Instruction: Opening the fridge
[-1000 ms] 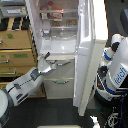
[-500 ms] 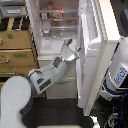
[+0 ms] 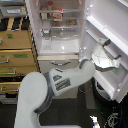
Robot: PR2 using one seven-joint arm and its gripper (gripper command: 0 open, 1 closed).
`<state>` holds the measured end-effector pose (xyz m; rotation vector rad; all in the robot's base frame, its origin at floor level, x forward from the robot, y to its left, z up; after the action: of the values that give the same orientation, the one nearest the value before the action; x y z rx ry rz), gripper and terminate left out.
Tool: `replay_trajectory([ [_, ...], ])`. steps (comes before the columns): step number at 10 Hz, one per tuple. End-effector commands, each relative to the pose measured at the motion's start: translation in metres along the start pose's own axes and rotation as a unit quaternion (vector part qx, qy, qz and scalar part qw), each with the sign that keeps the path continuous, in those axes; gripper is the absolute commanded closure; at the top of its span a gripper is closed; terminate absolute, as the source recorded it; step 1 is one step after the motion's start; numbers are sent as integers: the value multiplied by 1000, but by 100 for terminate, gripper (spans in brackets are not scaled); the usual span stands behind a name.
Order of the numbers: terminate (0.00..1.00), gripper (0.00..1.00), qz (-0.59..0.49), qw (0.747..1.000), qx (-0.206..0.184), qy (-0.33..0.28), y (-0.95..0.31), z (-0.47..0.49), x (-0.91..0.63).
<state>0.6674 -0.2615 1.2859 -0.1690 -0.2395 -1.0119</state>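
- Nearest the camera, a grey and white arm (image 3: 55,87) is seen rising from the lower part of the exterior view and reaching toward that view's right; its forearm is laid across the front of the fridge's lower drawers (image 3: 57,64).
- At the end of the arm, the gripper (image 3: 106,46) is pressed against the inner face of the open door (image 3: 107,37); its fingers are spread, as the two tips can be seen apart there.
- The fridge (image 3: 60,30) is stood in the middle of the view, white and tall; its upper door is already swung wide toward the exterior view's right, so that door shelves and the lit interior with food on the shelves (image 3: 57,15) are shown.
- A tan wooden cabinet (image 3: 17,55) with green labels is set just beside the fridge on the exterior view's left.
- The door is judged stiff and fairly heavy, its hinge turning freely once the seal is broken; its smooth faces are likely slippery, so a push near the free edge, or a hold on that edge, is judged the better purchase; door shelves are best not loaded.
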Motion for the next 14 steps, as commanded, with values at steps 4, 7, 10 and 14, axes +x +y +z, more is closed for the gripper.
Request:
replay_trajectory([
  [4, 0, 0, -32, 998, -15, -61, -88, 9, -129],
  [7, 0, 0, 39, 998, 0, -40, 15, -50, -246],
  [10, 0, 0, 136, 990, 15, -24, 102, -77, -361],
  [14, 0, 0, 222, 974, 10, -55, 123, -92, -473],
])
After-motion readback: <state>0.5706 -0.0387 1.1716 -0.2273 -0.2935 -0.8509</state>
